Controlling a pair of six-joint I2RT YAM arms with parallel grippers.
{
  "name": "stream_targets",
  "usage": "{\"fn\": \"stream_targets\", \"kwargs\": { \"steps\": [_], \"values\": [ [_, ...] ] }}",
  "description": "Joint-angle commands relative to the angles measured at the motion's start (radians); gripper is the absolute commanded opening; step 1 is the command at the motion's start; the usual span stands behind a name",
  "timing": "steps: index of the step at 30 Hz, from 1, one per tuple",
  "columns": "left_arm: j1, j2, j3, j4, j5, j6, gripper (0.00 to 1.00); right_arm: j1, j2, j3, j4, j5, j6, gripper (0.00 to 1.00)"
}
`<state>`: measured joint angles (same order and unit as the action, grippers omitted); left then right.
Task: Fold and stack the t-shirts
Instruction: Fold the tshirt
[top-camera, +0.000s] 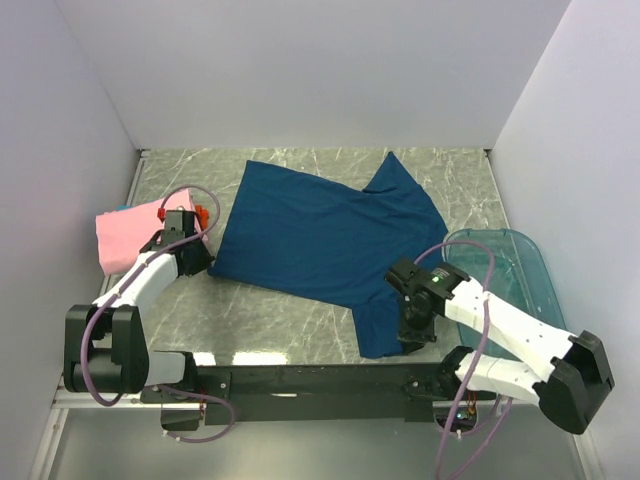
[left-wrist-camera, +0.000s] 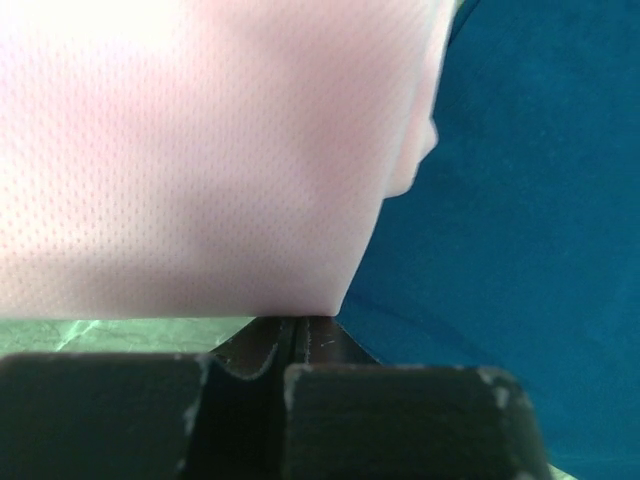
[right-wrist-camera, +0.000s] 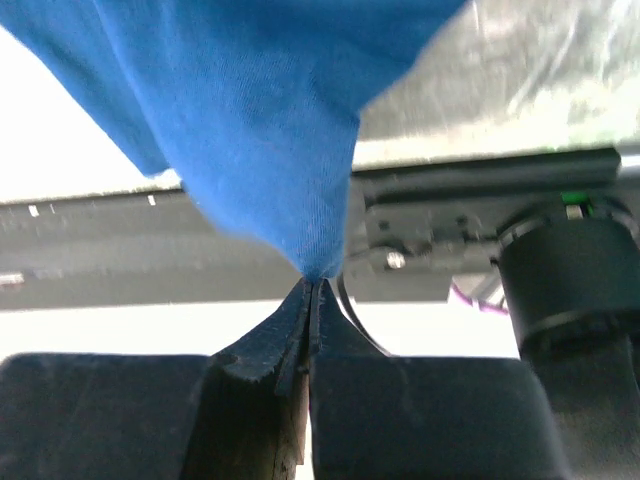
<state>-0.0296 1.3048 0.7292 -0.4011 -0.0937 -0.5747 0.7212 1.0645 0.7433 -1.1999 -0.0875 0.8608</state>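
Far left: pink t-shirt (top-camera: 122, 240) lies folded flat at surface (top-camera: 280, 325) edge, top of stack I reckon. Left end effector (top-camera: 196, 255) has jaws together at near-left corner of navy t-shirt (top-camera: 320, 235), just beside pink one. Can't tell whether cloth is pinched. Navy t-shirt spread mid-surface, ready for fold. Right end effector (right-wrist-camera: 312, 290) clamped on its near-right hem, cloth drawn to peak there; I judge grip set to carry that edge over. Teal tub (top-camera: 515, 265) far right

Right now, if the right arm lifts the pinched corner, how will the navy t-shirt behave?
Probably floppy: the navy t-shirt creases softly where the right end effector pinches it. Likely light, being thin cloth. The rest would probably drag, since most lies spread on the table.
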Motion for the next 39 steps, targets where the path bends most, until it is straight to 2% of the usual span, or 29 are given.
{"fn": "stream_targets", "kwargs": {
  "steps": [1,7,11,16,23,28,29,30,31,32,33,36,39],
  "values": [
    [0.005,-0.007,0.050,0.005,0.005,0.032,0.01,-0.002,-0.054,0.064,-0.122,-0.029,-0.017,0.00],
    [0.005,-0.018,0.052,-0.008,0.006,0.035,0.00,0.000,-0.112,0.096,-0.207,-0.070,-0.013,0.00],
    [0.005,-0.021,0.053,-0.018,0.009,0.033,0.00,0.000,-0.133,0.076,-0.195,-0.098,0.003,0.00],
    [0.005,-0.022,0.082,-0.038,0.006,0.049,0.00,0.000,-0.147,0.131,-0.185,-0.133,0.020,0.00],
    [0.005,0.020,0.102,-0.035,0.009,0.059,0.00,0.000,-0.135,-0.016,-0.122,-0.143,0.012,0.00],
    [0.005,0.039,0.125,-0.035,0.003,0.076,0.01,-0.002,-0.113,-0.047,-0.176,-0.080,-0.026,0.00],
    [0.005,0.042,0.128,-0.036,0.008,0.081,0.00,0.000,-0.100,-0.041,-0.176,-0.057,-0.031,0.01],
    [0.005,0.045,0.130,-0.035,0.011,0.081,0.00,0.000,-0.092,-0.027,-0.168,-0.048,-0.035,0.09],
    [0.005,0.053,0.131,-0.028,0.018,0.081,0.00,0.000,-0.086,-0.007,-0.159,-0.041,-0.042,0.18],
    [0.005,0.054,0.130,-0.025,0.025,0.082,0.01,0.000,-0.071,0.043,-0.146,-0.037,-0.046,0.35],
    [0.005,0.054,0.128,-0.021,0.034,0.081,0.00,0.000,-0.061,0.065,-0.110,-0.032,-0.049,0.39],
    [0.005,0.063,0.122,-0.008,0.049,0.076,0.00,0.000,-0.005,0.117,-0.017,-0.035,-0.110,0.44],
    [0.005,0.073,0.122,0.001,0.060,0.073,0.01,0.000,0.077,0.126,0.087,-0.050,-0.178,0.44]
  ]
}}
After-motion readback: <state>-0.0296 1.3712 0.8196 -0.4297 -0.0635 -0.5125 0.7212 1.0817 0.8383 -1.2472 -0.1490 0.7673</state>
